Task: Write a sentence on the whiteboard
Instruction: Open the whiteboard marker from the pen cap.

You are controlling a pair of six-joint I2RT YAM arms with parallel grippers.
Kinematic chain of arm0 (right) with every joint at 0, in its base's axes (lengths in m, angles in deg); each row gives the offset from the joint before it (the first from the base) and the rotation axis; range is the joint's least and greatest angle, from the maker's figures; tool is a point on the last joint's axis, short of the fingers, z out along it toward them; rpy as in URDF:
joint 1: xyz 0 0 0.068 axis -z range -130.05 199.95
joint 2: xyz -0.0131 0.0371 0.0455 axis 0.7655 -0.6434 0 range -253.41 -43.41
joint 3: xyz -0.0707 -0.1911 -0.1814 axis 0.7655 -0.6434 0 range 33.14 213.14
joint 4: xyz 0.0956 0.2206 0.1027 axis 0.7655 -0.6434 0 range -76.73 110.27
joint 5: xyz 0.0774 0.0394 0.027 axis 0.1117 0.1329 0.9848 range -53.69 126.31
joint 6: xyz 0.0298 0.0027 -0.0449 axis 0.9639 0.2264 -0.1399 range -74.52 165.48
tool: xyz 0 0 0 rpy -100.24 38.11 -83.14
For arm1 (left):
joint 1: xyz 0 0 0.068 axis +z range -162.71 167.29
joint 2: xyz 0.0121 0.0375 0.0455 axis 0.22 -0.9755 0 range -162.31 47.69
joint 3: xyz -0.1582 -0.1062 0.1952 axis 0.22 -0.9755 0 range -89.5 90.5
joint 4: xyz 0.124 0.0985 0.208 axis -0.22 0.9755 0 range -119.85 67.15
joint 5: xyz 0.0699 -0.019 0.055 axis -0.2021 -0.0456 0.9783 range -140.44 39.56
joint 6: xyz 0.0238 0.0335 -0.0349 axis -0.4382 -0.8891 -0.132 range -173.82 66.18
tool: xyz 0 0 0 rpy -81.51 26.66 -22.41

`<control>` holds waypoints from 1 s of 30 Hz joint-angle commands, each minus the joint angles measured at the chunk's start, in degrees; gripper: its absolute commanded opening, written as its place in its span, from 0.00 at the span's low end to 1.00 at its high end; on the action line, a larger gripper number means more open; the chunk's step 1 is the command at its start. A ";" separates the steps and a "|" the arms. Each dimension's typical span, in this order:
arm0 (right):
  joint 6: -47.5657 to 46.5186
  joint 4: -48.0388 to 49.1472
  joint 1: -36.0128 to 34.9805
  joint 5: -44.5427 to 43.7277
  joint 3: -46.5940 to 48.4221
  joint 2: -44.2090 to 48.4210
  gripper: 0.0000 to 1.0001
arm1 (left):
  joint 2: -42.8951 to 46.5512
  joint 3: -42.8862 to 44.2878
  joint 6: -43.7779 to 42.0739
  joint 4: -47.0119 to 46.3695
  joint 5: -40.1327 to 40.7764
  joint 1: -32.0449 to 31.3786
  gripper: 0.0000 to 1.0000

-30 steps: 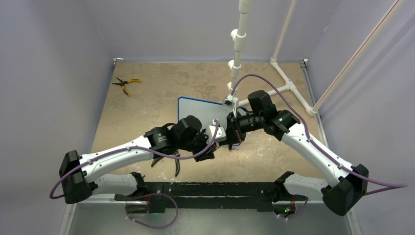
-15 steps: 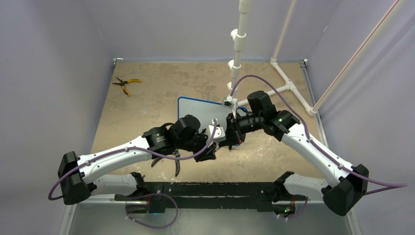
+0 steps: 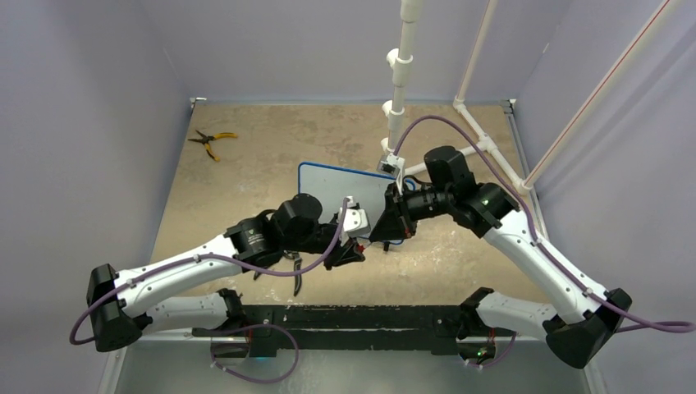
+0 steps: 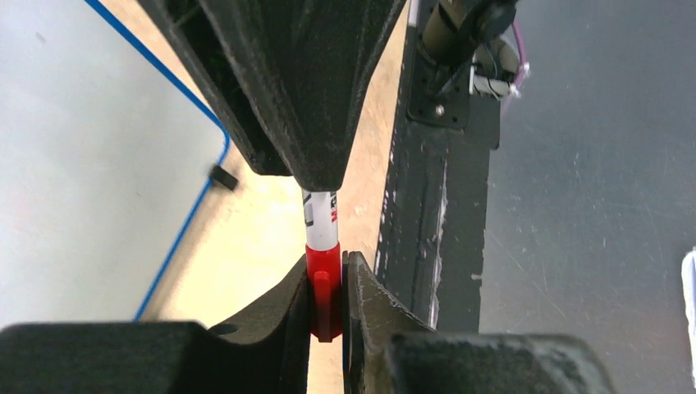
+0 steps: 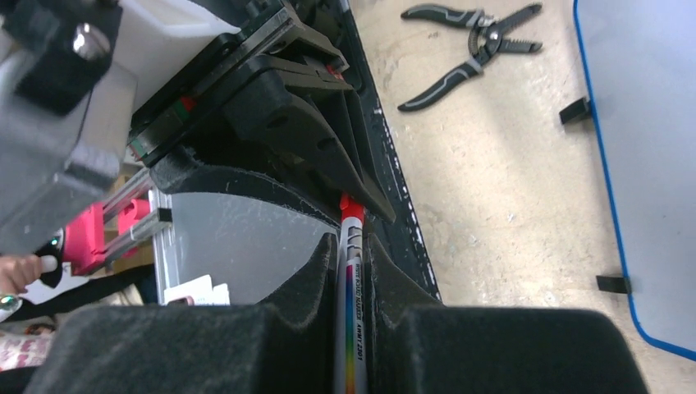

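far left: open tabletop around yellow pliers
far right: white pipe frame blocks
whiteboard near-left side: black pliers lying

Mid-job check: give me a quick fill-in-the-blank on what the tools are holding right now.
The left tool is shut on the marker's ____ cap.
The right tool grips that marker's ____ barrel.
The whiteboard has a ____ frame.
The far-left pliers have ____ handles.
Missing: red; white; blue; yellow.
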 commanded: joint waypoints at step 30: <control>-2.50 -3.00 0.22 -19.23 9.45 3.77 0.00 | 10.94 -8.19 7.24 -1.25 19.60 0.06 0.00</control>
